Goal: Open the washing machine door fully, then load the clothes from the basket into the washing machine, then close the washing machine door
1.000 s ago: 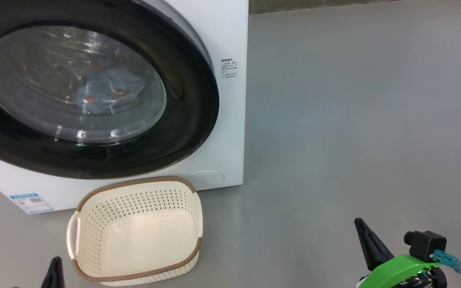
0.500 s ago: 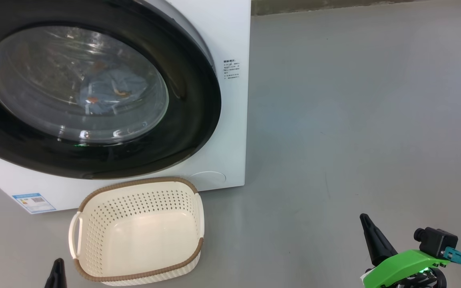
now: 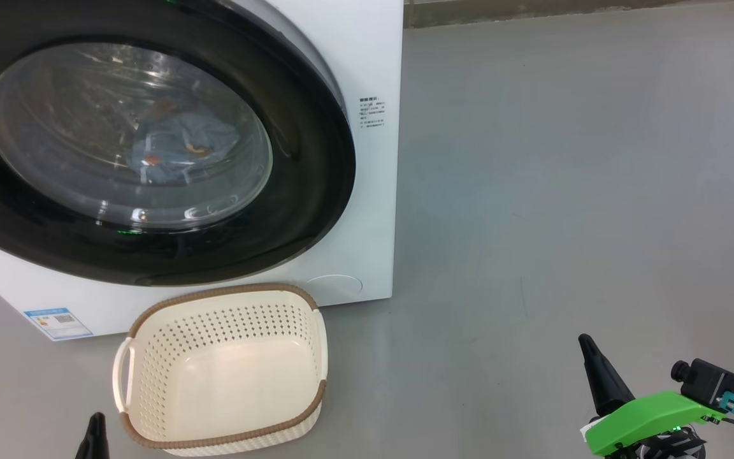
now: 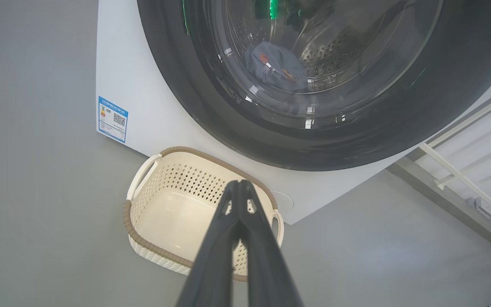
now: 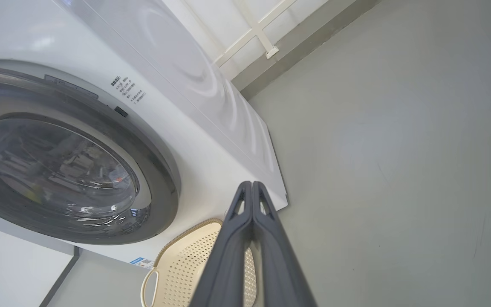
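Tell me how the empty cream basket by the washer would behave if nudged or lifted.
The basket is probably light: it is empty, with thin perforated walls. A nudge would likely slide it over the smooth floor rather than tip it, given its wide flat bottom. Lifted by one side handle, it would probably hang tilted yet keep its shape.

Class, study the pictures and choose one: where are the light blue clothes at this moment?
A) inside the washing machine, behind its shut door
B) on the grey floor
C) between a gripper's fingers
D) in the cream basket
A: the clothes show through the glass of the shut washing machine door, while the basket in front shows its bare cream bottom.
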